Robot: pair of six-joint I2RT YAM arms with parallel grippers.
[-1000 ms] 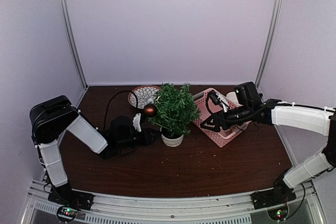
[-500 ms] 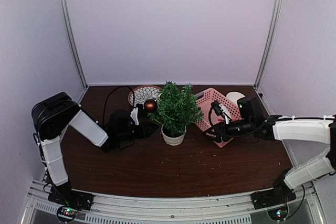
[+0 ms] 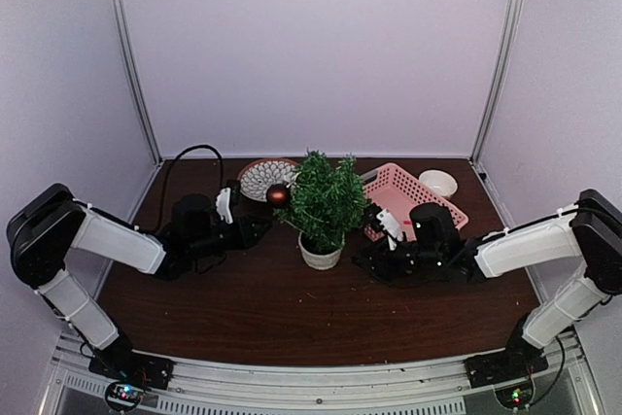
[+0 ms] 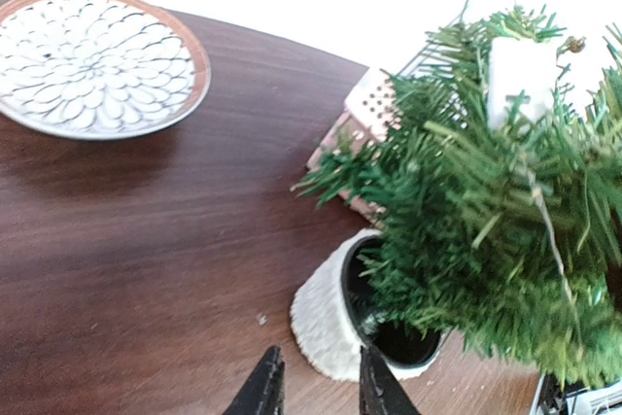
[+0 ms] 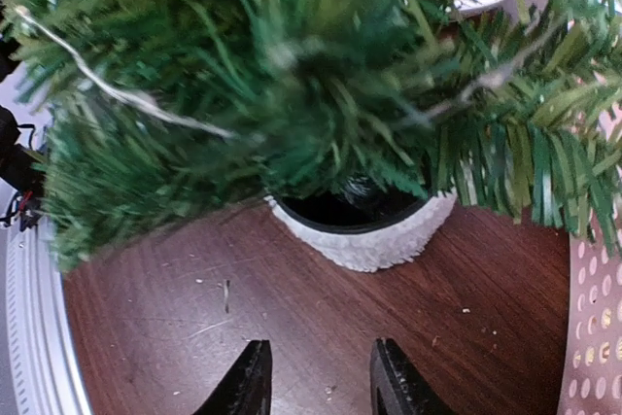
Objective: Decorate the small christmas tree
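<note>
Beside the bushy small christmas tree (image 3: 324, 199), left tool (image 4: 321, 381) and right tool (image 5: 319, 374) gape empty.

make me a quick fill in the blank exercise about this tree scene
The basket right of the small christmas tree is ___. The dark red ball sits at the tree's ___ edge. The left tool and the right tool each hold ___.
Missing: pink; left; nothing.

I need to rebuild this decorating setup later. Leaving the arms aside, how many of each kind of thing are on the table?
tree: 1
ball ornament: 1
plate: 1
basket: 1
bowl: 1
Total: 5
</note>
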